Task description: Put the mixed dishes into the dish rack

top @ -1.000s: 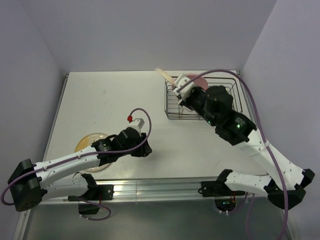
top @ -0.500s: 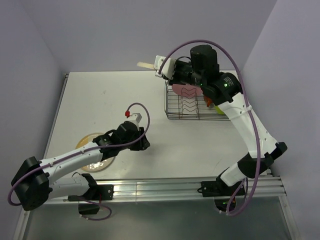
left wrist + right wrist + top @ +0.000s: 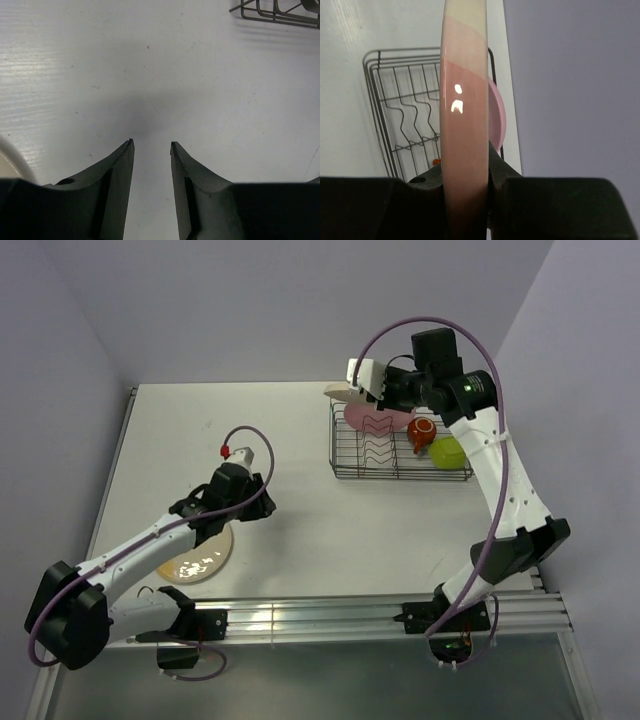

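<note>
My right gripper [image 3: 358, 392] is shut on the pink-and-cream plate [image 3: 340, 393], held edge-up above the back left corner of the dish rack [image 3: 350, 472]. In the right wrist view the plate [image 3: 464, 90] fills the grip of that gripper [image 3: 465, 165]. The plain pink plate [image 3: 372, 420] stands in the rack, with the orange-red cup [image 3: 421, 430] and lime-green bowl [image 3: 447, 451] to its right. My left gripper [image 3: 258, 502] is open and empty over bare table [image 3: 152, 145]. The yellow-and-cream plate [image 3: 196, 560] lies at the front left, partly under the left arm. The white bowl is out of view.
The rack's wavy dividers [image 3: 417, 112] show below the held plate, with the plain pink plate [image 3: 498, 120] just behind it. A corner of the rack [image 3: 280, 12] shows far ahead of the left gripper. Walls close in behind and on both sides of the table.
The right arm has swung the pink-and-cream plate rightward to the rack's back left corner. The left gripper has drawn back and left, uncovering more of the yellow-and-cream plate.
</note>
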Motion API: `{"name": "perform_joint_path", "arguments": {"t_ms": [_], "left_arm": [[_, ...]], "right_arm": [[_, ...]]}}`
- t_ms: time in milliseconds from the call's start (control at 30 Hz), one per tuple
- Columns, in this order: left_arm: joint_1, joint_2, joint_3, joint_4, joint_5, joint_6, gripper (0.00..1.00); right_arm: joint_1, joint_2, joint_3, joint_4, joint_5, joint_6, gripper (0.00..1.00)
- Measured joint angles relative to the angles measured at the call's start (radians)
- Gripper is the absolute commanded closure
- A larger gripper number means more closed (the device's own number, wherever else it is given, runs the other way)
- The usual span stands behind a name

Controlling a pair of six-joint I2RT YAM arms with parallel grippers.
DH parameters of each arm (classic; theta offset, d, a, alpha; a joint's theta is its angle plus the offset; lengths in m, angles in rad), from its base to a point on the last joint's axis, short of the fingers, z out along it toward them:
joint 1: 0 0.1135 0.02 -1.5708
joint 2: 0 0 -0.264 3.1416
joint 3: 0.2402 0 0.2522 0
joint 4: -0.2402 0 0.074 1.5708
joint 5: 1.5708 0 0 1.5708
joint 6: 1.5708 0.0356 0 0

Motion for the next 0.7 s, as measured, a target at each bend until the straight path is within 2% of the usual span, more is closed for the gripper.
{"name": "perform_joint_path", "arguments": {"t_ms": [267, 700], "left_arm": [[0.019, 0.078, 0.034, 0.029, -0.011, 0.015, 0.59], [0.093, 0.169, 0.034, 0.085, 0.020, 0.023, 0.59]], "right_arm": [[-0.073, 0.138, -0.037, -0.002, -0.023, -0.056, 1.00], [-0.139, 0.271, -0.038, 0.012, -0.040, -0.095, 1.00]]}}
